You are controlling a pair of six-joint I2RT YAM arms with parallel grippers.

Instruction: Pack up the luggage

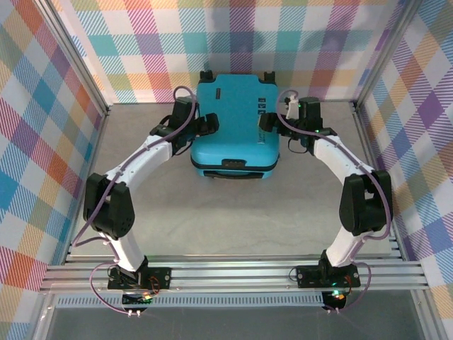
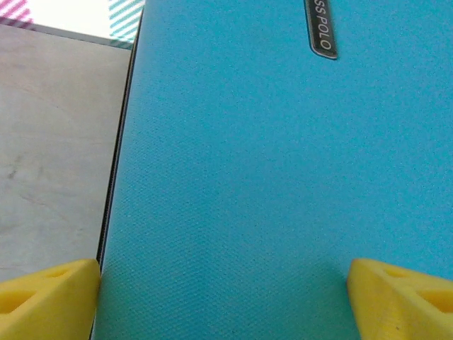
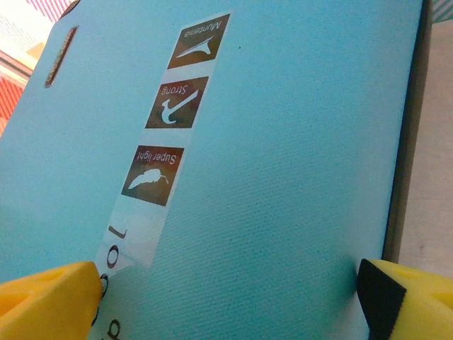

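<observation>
The turquoise luggage [image 1: 233,113] lies at the back middle of the table with its lid down, shell facing up and black handle toward me. My left gripper [image 1: 207,124] is over the lid's left edge and my right gripper [image 1: 267,122] over its right edge. In the left wrist view the textured shell [image 2: 248,177] spreads between the wide-apart yellow fingertips [image 2: 49,297] of the open left gripper [image 2: 226,304]. The right gripper [image 3: 226,304] is open too, close above the shell [image 3: 283,177] beside a white label [image 3: 163,127]. Neither holds anything. What is inside the luggage is hidden.
The grey table [image 1: 233,212] stretches bare in front of the luggage. Plaid walls [image 1: 42,127] and aluminium posts [image 1: 78,60] enclose the sides and back. A strip of table [image 2: 56,142] shows left of the shell's black zipper edge.
</observation>
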